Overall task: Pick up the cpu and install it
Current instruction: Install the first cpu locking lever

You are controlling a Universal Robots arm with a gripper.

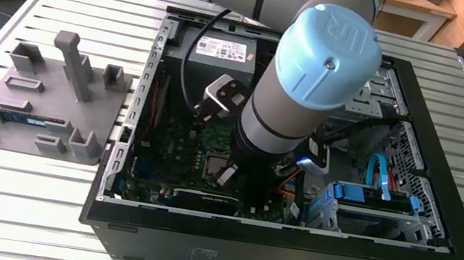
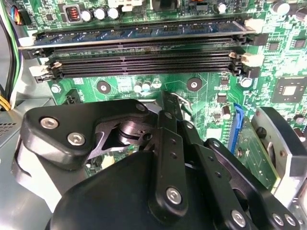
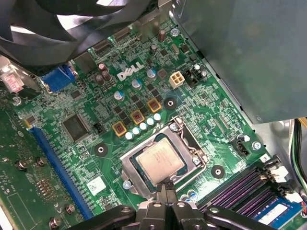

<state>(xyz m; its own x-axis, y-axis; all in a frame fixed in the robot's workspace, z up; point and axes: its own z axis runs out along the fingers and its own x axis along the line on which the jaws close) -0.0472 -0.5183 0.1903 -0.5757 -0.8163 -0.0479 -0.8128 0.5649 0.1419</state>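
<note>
the cpu (image 3: 159, 160) lies flat inside the open metal frame of the socket (image 3: 185, 135), near the middle of the motherboard (image 3: 57, 110), its silver top facing up. it sits between a row of small capacitors and the memory slots (image 2: 144, 60). lying level within the frame suggests it has been set down where it belongs, though the retaining frame looks unlatched.

the gripper (image 3: 166, 188) hangs just over the cpu's edge on the memory-slot side. its two fingers are pressed together to a narrow point with nothing visible between them. whether the tips touch the chip cannot be told. clenched like this, they read as a nudging or pressing tool more than a grasp.

in the exterior view the arm (image 1: 307, 79) reaches straight down into the computer case (image 1: 286, 256), which lies on its side with the panel off so the board faces up for access from above. the case rests on the slatted table (image 1: 12, 206). beside it, toward the table edge on the exterior view's left, the grey fixture plate (image 1: 39, 98) holds a memory stick (image 1: 22, 116) in its blocks.
</note>
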